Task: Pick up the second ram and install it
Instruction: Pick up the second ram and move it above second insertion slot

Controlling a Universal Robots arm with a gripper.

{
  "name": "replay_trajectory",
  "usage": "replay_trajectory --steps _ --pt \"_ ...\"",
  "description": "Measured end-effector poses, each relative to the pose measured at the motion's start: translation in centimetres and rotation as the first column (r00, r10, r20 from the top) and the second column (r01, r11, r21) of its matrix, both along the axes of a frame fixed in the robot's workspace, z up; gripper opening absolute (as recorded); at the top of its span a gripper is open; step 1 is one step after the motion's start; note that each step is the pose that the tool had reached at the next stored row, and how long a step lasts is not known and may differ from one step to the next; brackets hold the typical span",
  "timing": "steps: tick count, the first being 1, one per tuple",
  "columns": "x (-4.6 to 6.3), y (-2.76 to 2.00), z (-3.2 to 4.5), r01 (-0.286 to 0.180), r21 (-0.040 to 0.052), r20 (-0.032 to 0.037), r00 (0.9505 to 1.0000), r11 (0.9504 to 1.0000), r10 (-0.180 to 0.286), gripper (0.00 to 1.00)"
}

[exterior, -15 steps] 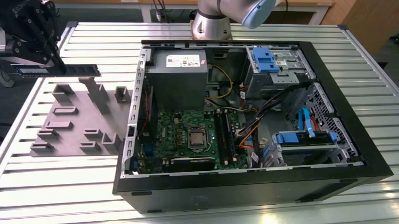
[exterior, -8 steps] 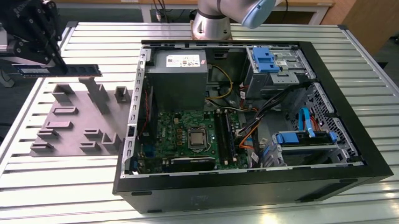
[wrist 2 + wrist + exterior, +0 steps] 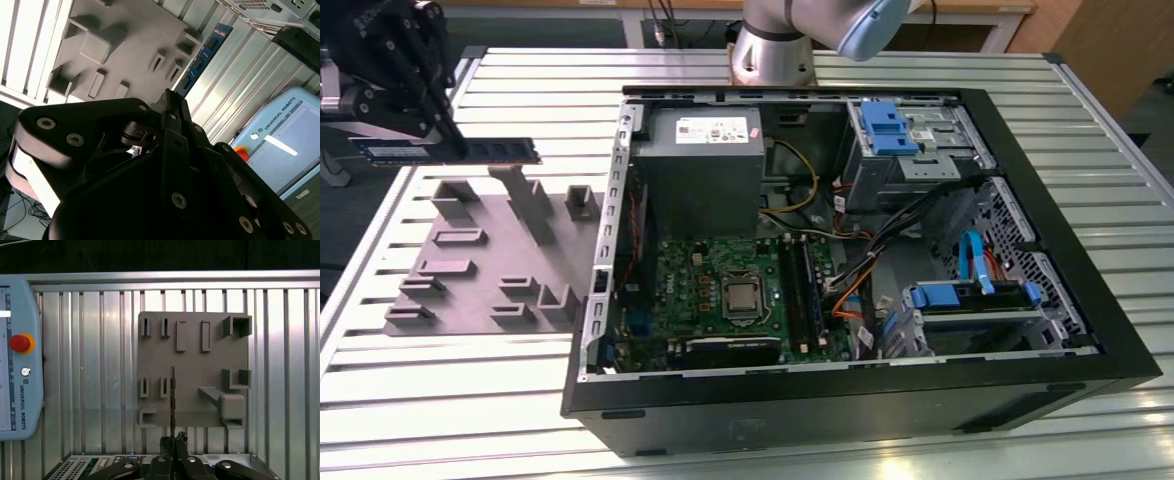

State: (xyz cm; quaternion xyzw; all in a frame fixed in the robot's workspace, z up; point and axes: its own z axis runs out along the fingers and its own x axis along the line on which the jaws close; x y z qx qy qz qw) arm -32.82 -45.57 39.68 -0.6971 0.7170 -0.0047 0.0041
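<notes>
Pendant lettering: one dark line of maker's print on the pale blue teach pendant (image 3: 20, 405), near its red button (image 3: 20, 343).
Power-supply sticker: white label (image 3: 716, 128) on the grey box (image 3: 700, 190), print too small to read.
Ram sticker: pale strip on the second ram (image 3: 447, 150), illegible.

Bright, even light from overhead washes the ribbed metal bench (image 3: 454, 400) pale in the exterior view. Soft, short shadows lie beside the blocks of the grey holder plate (image 3: 480, 270), and the inside of the computer case (image 3: 854, 410) is dimmer. In the first wrist view, glare streaks the bench ribs. In the second wrist view, one corner burns white and the gripper (image 3: 172, 102) is nearly a silhouette.
</notes>
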Motion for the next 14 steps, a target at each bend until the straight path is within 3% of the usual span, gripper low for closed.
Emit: replay_trajectory --steps 14 --pt "0.27 0.00 0.00 0.000 0.0000 -0.0001 1.0000 1.0000 0.000 0.14"
